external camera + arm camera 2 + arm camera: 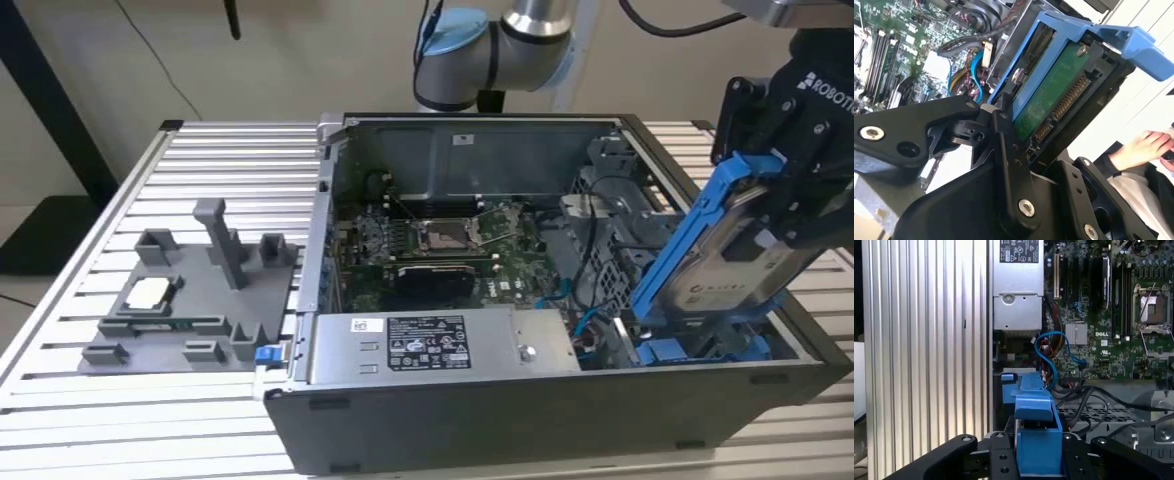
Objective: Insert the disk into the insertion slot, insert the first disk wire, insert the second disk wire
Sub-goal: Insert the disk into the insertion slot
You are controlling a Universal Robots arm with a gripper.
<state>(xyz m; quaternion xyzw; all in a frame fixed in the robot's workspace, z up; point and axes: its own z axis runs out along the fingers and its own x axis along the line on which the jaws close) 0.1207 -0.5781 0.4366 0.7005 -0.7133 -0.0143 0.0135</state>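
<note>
Exterior view gives me the disk [727, 265] standing tilted at the front corner of the open computer case [534, 410]. Its blue frame leans with the upper end toward the exterior view's right. The lower end is down at the insertion slot [737, 325] of the grey drive cage, and the disk is not yet lying flat in it.

My hand [781, 190] is clamped on the disk's upper part. In the second wrist view the disk [1054, 95] shows its green circuit board and connector row between the 2 black fingers [1004, 145]. In the first wrist view the blue frame [1036, 440] sits gripped in the hand [1039, 452], above the cage's perforated metal.

Just below the disk's lower end, a 2nd blue-fronted carrier [707, 350] sits in the cage. A blue cable [583, 300] loops beside the cage, between it and the motherboard [441, 240], with black cables close by. The power supply [427, 345] lies along the case's front wall.

The case rests on a tabletop [134, 170] of aluminium slats. A grey fixture tray [187, 290] lies just beside it on the exterior view's left. The robot arm [514, 40] rises behind the case against a pale wall, and a black post [54, 110] stands at the exterior view's left. In the second wrist view, a person [1136, 150] in a dark sleeve is past the tabletop's edge.
</note>
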